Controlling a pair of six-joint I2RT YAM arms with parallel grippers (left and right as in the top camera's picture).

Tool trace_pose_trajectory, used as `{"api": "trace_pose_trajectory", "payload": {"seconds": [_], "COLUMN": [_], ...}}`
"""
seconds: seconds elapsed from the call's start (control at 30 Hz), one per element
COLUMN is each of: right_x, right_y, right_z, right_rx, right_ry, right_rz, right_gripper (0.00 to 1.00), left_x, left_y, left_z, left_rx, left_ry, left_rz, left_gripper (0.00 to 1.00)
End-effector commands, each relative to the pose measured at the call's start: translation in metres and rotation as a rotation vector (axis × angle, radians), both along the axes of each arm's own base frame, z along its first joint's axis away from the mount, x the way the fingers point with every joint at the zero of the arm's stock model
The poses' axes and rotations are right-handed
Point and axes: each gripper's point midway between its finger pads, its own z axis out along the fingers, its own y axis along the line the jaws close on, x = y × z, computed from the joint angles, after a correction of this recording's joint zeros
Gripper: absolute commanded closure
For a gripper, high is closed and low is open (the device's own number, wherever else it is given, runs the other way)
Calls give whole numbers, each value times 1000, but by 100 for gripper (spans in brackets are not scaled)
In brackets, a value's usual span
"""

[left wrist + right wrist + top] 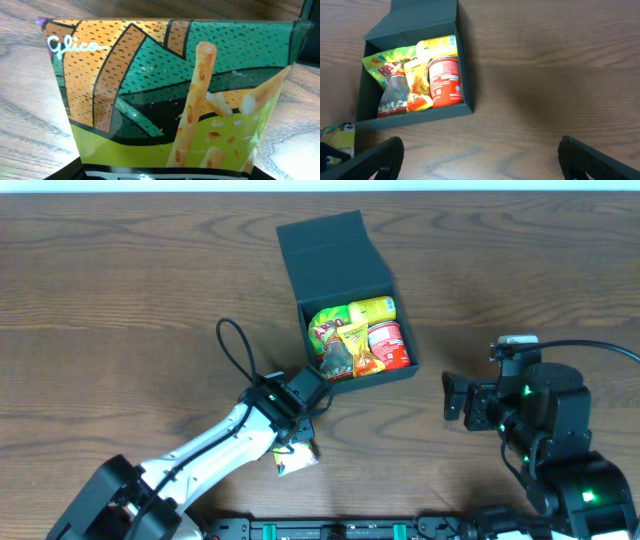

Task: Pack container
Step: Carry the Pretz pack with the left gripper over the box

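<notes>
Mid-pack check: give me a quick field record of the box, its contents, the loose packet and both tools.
container: open, lid hinged back
contents: green bag, yellow packet, red pack, orange packet
Glico packet: outside, near the container's front left corner
left tool: at the Glico packet, which fills its wrist view; grip cannot be confirmed
right tool: open, empty, to the right of the container
</notes>
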Motion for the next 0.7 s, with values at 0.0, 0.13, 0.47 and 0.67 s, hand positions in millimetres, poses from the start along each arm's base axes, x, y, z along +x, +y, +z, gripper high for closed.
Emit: {"api": "trace_pose_trajectory", "payload": {"seconds": [0.0,0.13,0.47,0.67], "right_x": [1,1,1,1], "right_y": [-2,-2,-2,-2], "right_z": [4,4,4,4], "right_rx": [-9,-9,-9,-9], "right_ry": [-12,-12,-12,-12], "right_rz": [-2,-2,-2,-2], "right_gripper": [1,1,1,1], "left_x": [2,4,38,61], "left_y": [5,6,14,18], "left_z": [6,15,63,104], "left_rx": [11,3,25,50], "left_ry": [-28,-41,-87,-151], "left_rz": [-3,-14,-62,-87], "left_gripper": [39,39,41,41]}}
